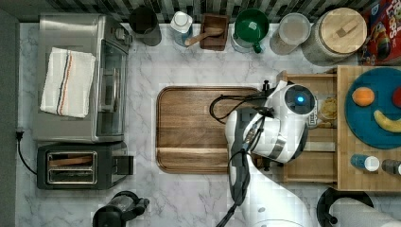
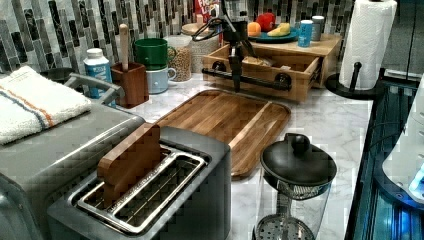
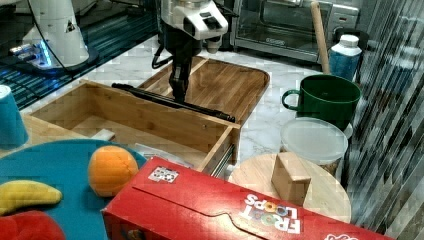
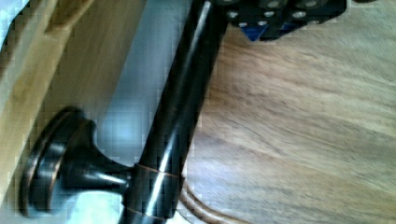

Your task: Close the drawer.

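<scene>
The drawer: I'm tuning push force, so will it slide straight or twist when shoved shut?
The drawer probably glides easily: a metal runner shows at its side. The gripper sits mid-handle, so twisting seems unlikely. Its wooden front looks rigid.

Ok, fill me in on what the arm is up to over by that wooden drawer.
The Franka arm has its gripper down at the long black bar handle of the light-wood drawer, which stands pulled well out from under the slab with the blue plate. The gripper sits on the side of the handle facing the brown wooden board. The drawer is still open, so closing it is not yet done.
</scene>
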You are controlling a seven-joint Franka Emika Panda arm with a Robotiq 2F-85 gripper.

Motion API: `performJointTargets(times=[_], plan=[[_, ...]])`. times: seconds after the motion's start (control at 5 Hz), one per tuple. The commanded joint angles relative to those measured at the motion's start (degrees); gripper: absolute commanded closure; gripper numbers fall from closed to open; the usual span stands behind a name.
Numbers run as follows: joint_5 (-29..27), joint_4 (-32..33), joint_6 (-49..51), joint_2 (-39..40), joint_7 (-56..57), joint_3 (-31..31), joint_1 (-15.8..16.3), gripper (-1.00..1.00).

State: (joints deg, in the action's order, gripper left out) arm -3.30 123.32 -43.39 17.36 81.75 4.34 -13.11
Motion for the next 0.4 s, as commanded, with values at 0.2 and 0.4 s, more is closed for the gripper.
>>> performJointTargets(times=[0.2,0.4], plan=[[-2.04,-16.15,0.20,4.37,10.53,8.56,-11.59,1.00],[-4.62,-23.65,1.17,10.45,16.52,7.34,-15.71,1.00]])
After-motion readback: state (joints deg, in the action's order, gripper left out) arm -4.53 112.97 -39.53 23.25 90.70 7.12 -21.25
